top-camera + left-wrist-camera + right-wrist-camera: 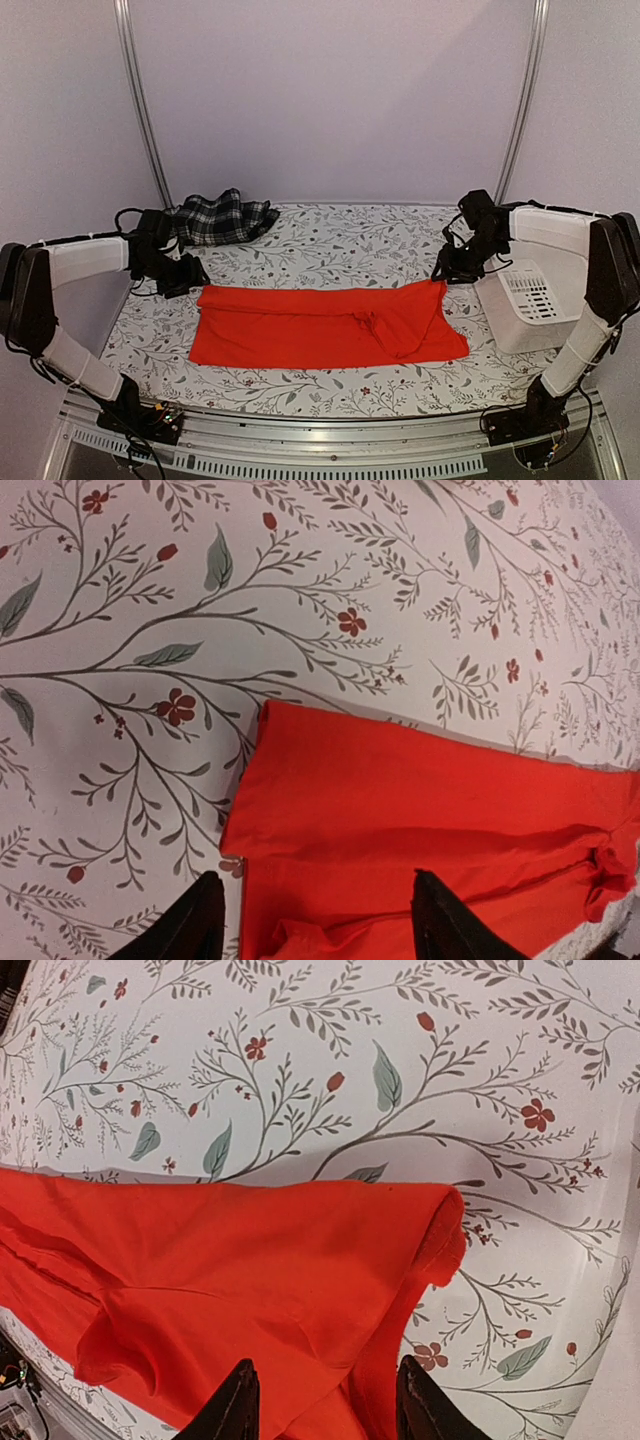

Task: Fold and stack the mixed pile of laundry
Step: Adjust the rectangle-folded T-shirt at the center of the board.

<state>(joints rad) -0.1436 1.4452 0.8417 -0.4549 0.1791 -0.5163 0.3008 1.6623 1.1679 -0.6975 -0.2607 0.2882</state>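
The table cover is white with little leaves and red flowers. There is open room on it behind the red shirt, and a thinner strip in front of the shirt before the near edge. On the right, the white basket stands just beside the shirt's right end, so room is tight there. It is hard plastic with slots in its side.

The red shirt lies flat in the middle of the table. It is soft and smooth, and its long side runs left to right. Its left end is cut straight. Its right end is bumpy, with a fold and some wrinkles, and the far right corner curls up a little.

The checked cloth is black and white. It sits in a soft, crumpled heap at the far left corner, apart from the red shirt.

The left gripper is over the shirt's far left corner. Its black fingers are apart, with red cloth and some of the table cover showing below them. The right gripper is over the far right corner. Its fingers are apart too, and they hold nothing.
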